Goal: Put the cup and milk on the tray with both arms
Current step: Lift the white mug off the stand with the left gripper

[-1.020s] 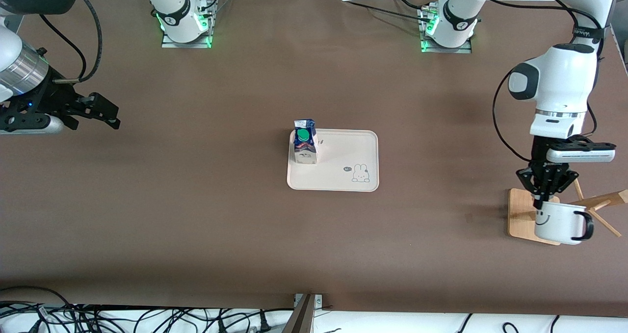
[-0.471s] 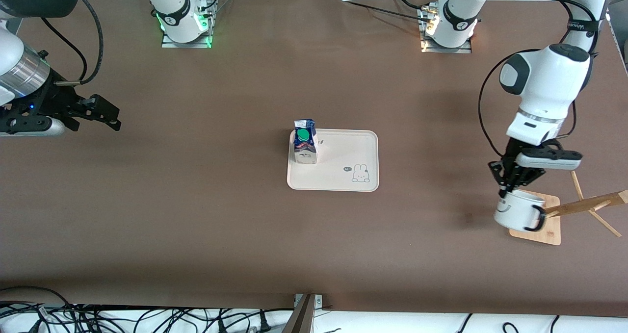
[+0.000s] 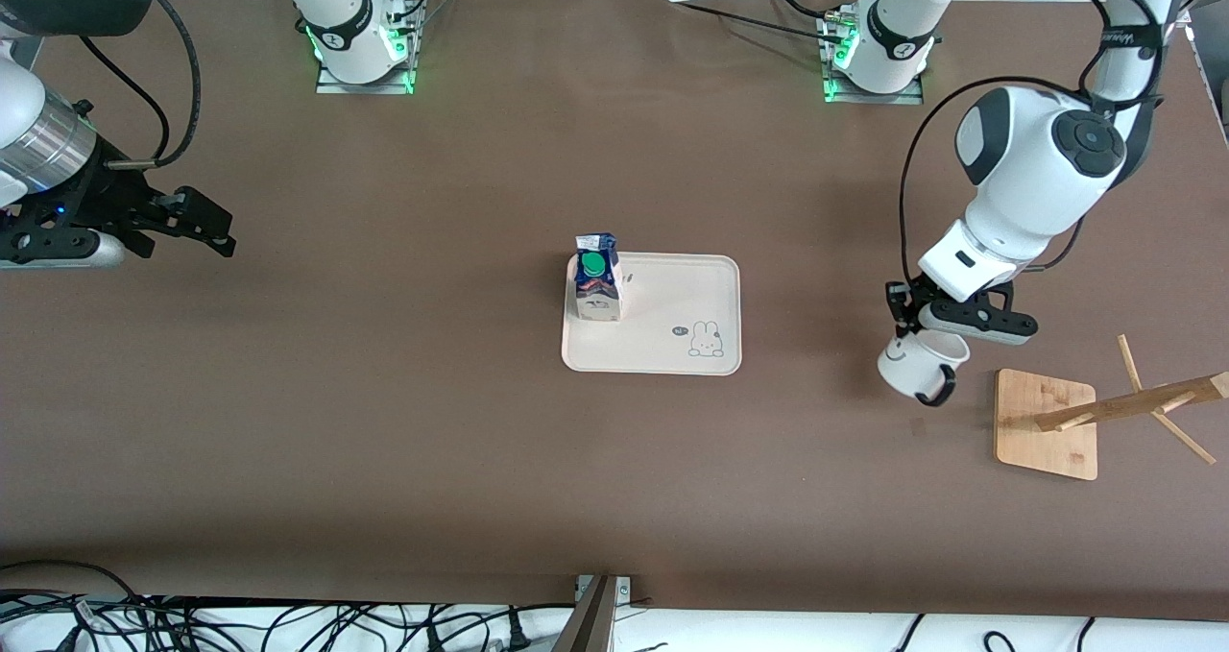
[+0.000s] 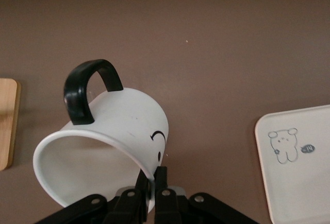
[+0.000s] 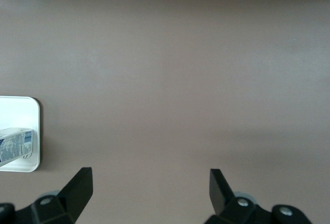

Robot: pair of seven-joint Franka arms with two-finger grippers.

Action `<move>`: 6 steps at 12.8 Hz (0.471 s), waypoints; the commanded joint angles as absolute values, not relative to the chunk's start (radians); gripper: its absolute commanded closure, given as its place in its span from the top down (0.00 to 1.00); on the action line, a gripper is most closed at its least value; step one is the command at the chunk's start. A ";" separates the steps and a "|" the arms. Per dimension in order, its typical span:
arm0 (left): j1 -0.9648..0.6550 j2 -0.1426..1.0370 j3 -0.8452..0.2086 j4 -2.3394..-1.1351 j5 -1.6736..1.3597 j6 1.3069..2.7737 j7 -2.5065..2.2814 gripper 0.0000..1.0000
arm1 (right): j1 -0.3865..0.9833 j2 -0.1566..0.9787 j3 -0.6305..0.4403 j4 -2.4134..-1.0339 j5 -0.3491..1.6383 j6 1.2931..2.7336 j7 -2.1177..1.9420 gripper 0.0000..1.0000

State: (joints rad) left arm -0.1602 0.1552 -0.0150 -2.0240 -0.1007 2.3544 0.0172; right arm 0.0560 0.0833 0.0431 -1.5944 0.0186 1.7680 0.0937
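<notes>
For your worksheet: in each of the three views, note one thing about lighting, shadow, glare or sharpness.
Front view: even overhead light, a soft shadow on the table by the held cup, green lamp glow at both arm bases. Left wrist view: the cup is sharp, without harsh glare, and the left tool pinches its rim. Right wrist view: flat light, faint shadow bands, and the open right tool is dark.

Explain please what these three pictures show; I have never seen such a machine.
Two robot arms work at a brown table. One camera looks down from across the table; two more sit on the wrists. The left gripper is shut on the rim of a white cup, carried tilted above the table between a wooden rack and the tray. The milk stands on the tray. The right gripper waits at its end, fingers open, holding nothing.
</notes>
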 commanded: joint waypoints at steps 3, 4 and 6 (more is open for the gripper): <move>-0.205 0.245 -0.035 -1.873 -0.100 2.070 -0.066 0.00 | 0.051 0.083 0.049 -1.588 0.009 1.770 0.095 1.00; -0.227 0.259 -0.035 -1.873 -0.101 2.069 -0.064 0.00 | 0.051 0.081 0.049 -1.588 0.008 1.770 0.095 1.00; -0.280 0.279 -0.034 -1.867 -0.098 2.065 -0.064 0.00 | 0.052 0.081 0.049 -1.588 0.008 1.769 0.095 1.00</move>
